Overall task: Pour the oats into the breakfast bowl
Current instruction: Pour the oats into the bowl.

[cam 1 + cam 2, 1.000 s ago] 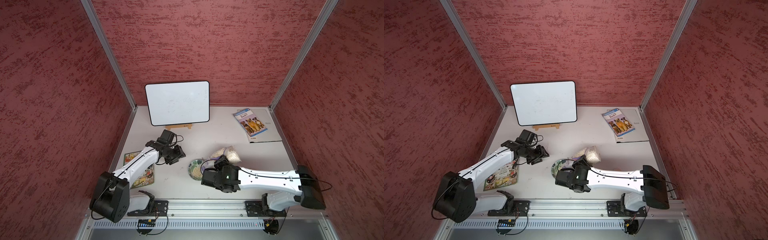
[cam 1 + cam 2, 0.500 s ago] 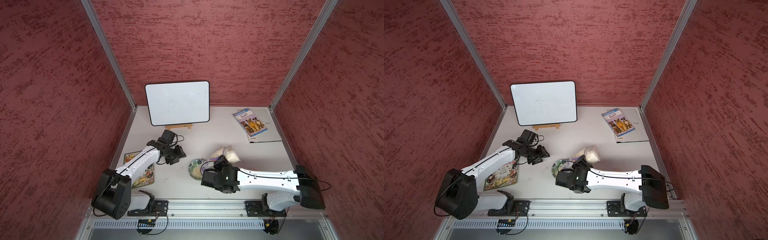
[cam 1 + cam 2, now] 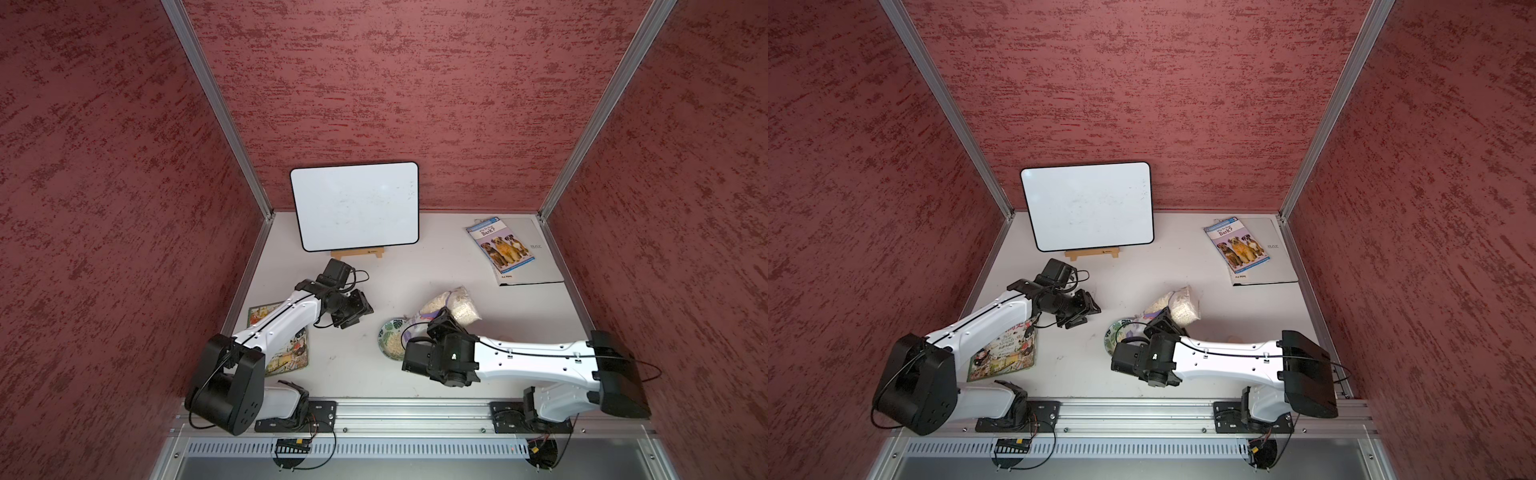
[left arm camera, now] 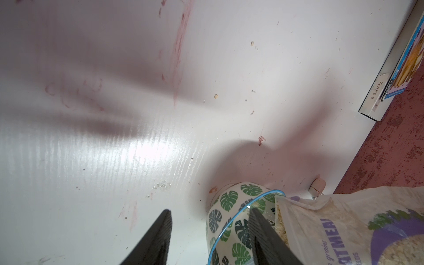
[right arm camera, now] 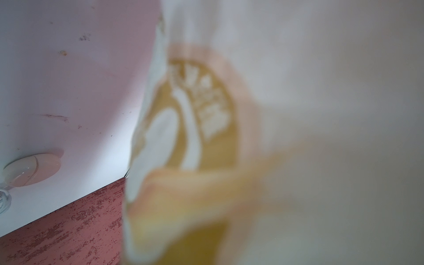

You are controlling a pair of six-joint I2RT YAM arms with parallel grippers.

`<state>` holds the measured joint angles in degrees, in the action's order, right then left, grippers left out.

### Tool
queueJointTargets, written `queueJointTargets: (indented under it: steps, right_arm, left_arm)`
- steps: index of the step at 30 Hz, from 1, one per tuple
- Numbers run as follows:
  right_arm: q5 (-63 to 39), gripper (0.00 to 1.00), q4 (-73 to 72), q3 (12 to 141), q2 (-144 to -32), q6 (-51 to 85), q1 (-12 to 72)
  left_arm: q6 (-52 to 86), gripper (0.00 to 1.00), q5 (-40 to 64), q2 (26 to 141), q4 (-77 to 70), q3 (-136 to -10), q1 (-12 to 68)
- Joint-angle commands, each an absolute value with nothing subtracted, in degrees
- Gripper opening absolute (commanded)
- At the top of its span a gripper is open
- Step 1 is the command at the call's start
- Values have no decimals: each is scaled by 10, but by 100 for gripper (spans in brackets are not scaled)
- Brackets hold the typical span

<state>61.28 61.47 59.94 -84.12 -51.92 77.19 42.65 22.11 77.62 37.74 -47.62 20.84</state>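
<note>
Nearest the front rail [image 3: 395, 409], breakfast bowl [image 3: 386, 328]: on the table [image 3: 353, 365], pale flakes [image 3: 392, 348] already heaped inside.
right gripper [image 3: 441, 325]: clamped on the oats bag [image 3: 455, 305], just right of the bowl.
bag axis: slants up and back-right from the rim, mouth low over the bowl, so more tilt should feed it, I'd say.
left gripper [image 3: 358, 311]: jaws apart, empty, near the bowl's left side; right arm's clearly the closer one.

Dog booklet [image 3: 500, 245], upper right, reads "Bark?"; oats bag [image 4: 344, 229], lower right, shows "grains" and "ATMEA".
</note>
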Motion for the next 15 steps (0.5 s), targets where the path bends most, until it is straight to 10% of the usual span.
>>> queueJointTargets:
  steps: [1,15]
  right_arm:
    - [721,22,612,624,-820,-527,779]
    - [740,22,641,658,-831,-505,795]
  left_arm:
    - [420,56,227,773,364,-474,204]
    - [422,56,226,757,360,-465,204]
